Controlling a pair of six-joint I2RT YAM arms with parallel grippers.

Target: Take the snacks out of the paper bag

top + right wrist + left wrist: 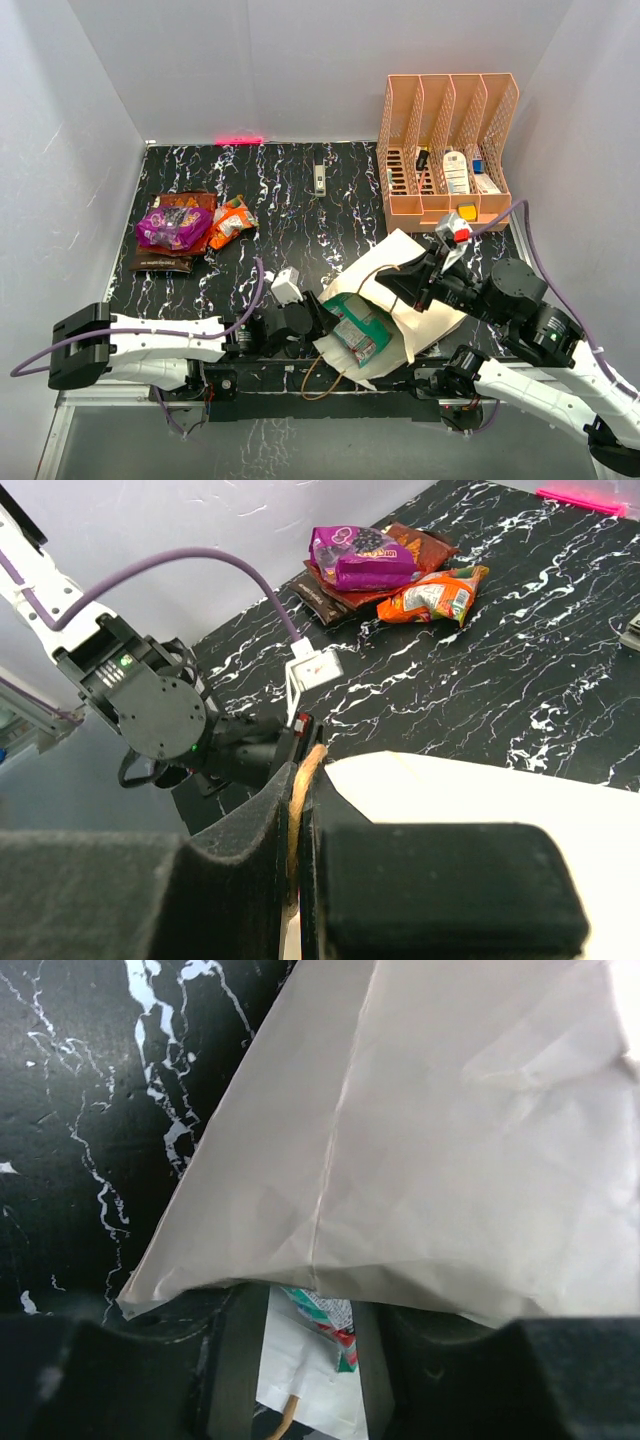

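Note:
The paper bag lies on its side on the black marbled table, its mouth toward the near edge. A green packet lies in that mouth. My left gripper is at the mouth, open. In the left wrist view the green-and-red packet and a cord handle show between its fingers, under the bag's paper. My right gripper is shut on the bag's other cord handle and holds that side up. Purple, orange and dark brown snacks lie at the far left.
A peach mesh organiser with small bottles stands at the back right. A small grey object lies at the back centre. White walls close in three sides.

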